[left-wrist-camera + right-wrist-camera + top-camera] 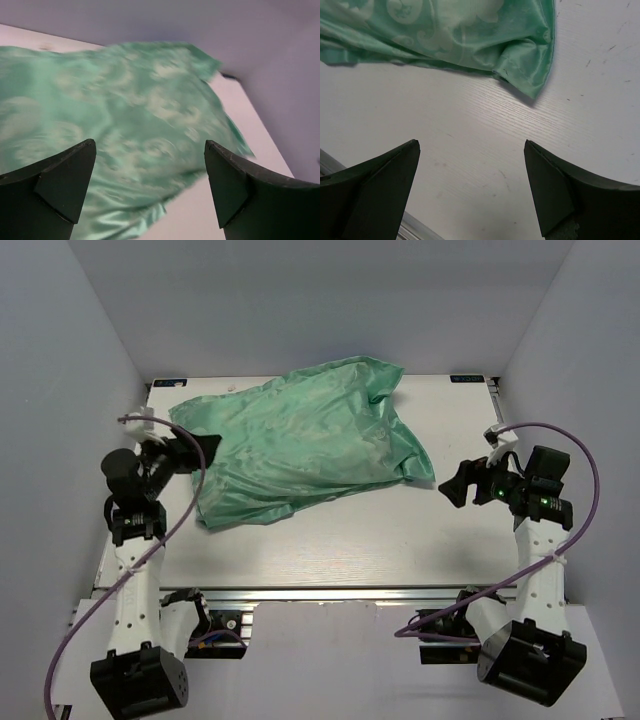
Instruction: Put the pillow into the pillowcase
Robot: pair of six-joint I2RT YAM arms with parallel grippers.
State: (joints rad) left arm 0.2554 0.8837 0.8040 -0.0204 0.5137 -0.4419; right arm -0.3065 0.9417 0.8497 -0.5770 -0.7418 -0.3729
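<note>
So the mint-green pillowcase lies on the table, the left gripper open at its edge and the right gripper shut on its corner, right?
No. The right gripper is open and holds nothing: the right wrist view shows bare table between its jaws, with the pillowcase corner lying apart, ahead of them. The rest stands: left gripper open at the pillowcase's edge.

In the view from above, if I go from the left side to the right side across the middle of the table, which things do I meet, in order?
Left arm's black end effector, open → crumpled glossy mint-green fabric pillowcase → right arm's black end effector, open.
</note>
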